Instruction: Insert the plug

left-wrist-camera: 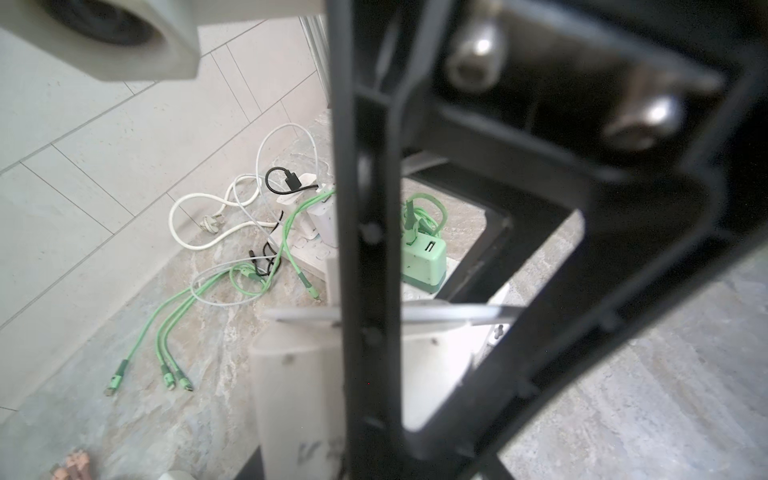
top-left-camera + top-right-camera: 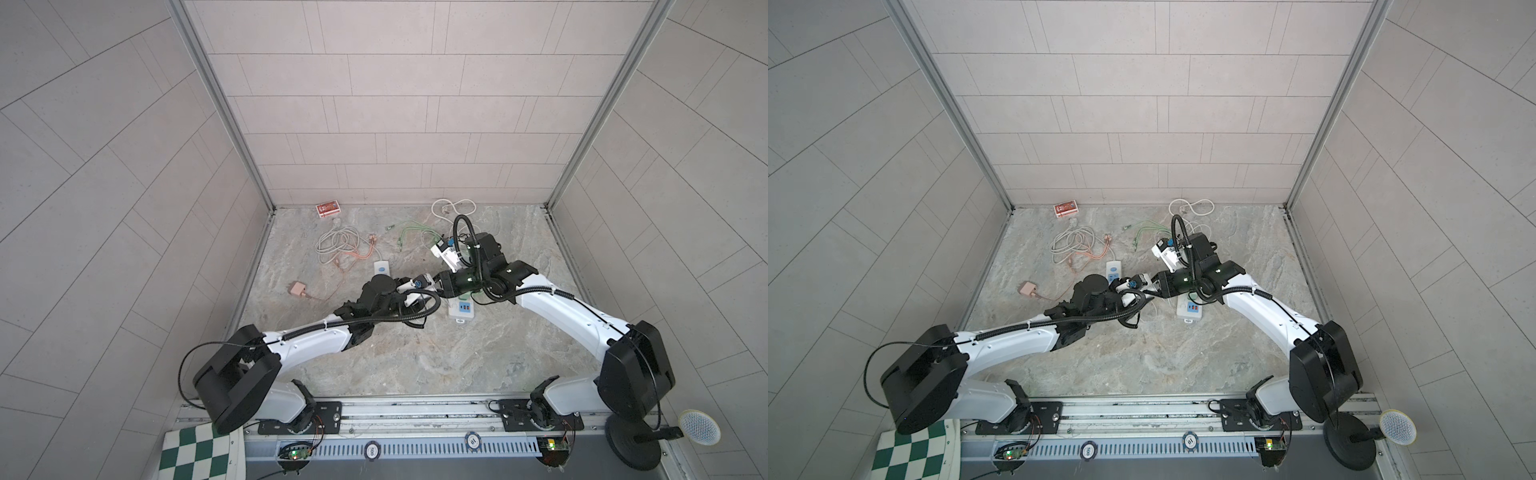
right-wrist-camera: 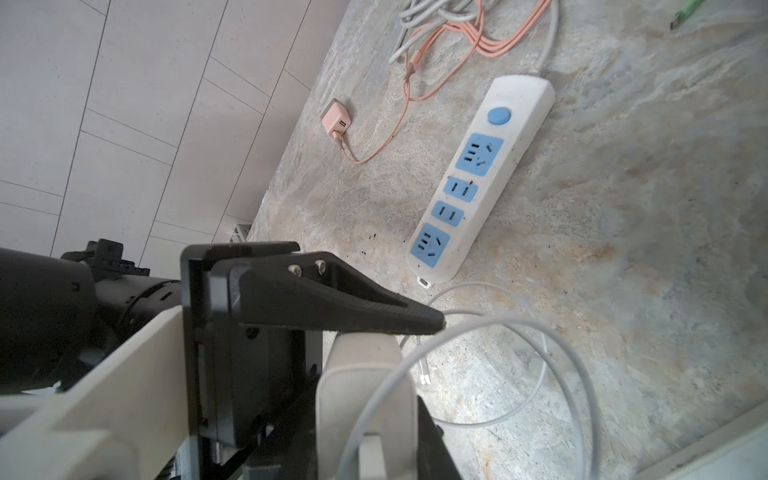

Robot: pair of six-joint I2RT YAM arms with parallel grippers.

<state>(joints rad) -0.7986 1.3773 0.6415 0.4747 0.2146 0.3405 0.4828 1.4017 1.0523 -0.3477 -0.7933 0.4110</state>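
White glossy plastic is what I'm after: the charger plug point(image 3: 365, 374), a rounded block with a thin cable point(image 3: 498, 319) looped loosely across it, hangs over the surface point(image 2: 415, 365) where both arms meet at mid-scene. My right tool point(image 2: 437, 286) is clamped narrow. In the right wrist view the block sits flanked by its dark jaws, so I judge that it holds the plug.

Of the left tool point(image 2: 426, 286) I see one black, tapered, ribbed finger point(image 3: 353, 311) lying right against the block's top. Its mate is hidden, so I cannot tell how wide it stands. I read this as a hand-over, with insertion not yet begun.

In a top view, the white power strip point(image 3: 494, 183) lies at ten o'clock from the plug, flat on the mottled, stone-look surface. Its blue socket faces point(image 3: 478, 154) are matte and their slots empty. Next I'd need the left tool clear, the prongs turned down over one blue face, then a straight push. The prongs themselves I cannot see.
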